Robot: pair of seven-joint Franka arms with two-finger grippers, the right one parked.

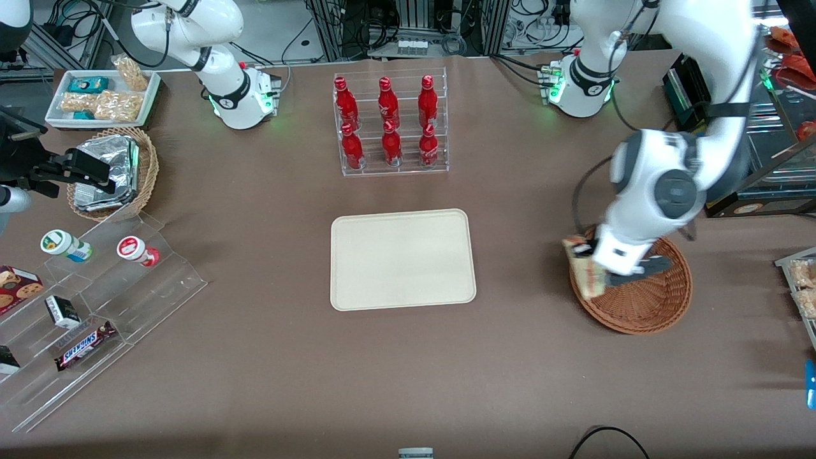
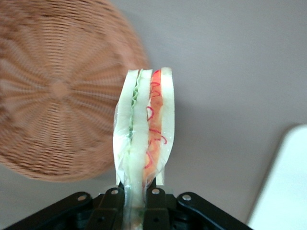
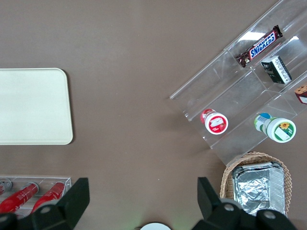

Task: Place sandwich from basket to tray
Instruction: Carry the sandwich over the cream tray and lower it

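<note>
My left gripper (image 1: 596, 271) (image 2: 135, 196) is shut on the sandwich (image 1: 585, 266) (image 2: 144, 132), a plastic-wrapped wedge of white bread with red and pale layers. It hangs lifted over the rim of the reddish-brown wicker basket (image 1: 650, 299) (image 2: 53, 91), on the side facing the tray. The basket holds nothing else that I can see. The cream tray (image 1: 403, 259) (image 2: 283, 191) (image 3: 33, 105) lies flat at the table's middle, bare, well apart from the sandwich.
A clear rack of red bottles (image 1: 390, 124) stands farther from the camera than the tray. Toward the parked arm's end are a tan basket of foil packs (image 1: 111, 172), a white snack bin (image 1: 102, 95) and a clear stepped shelf of snacks (image 1: 83, 306).
</note>
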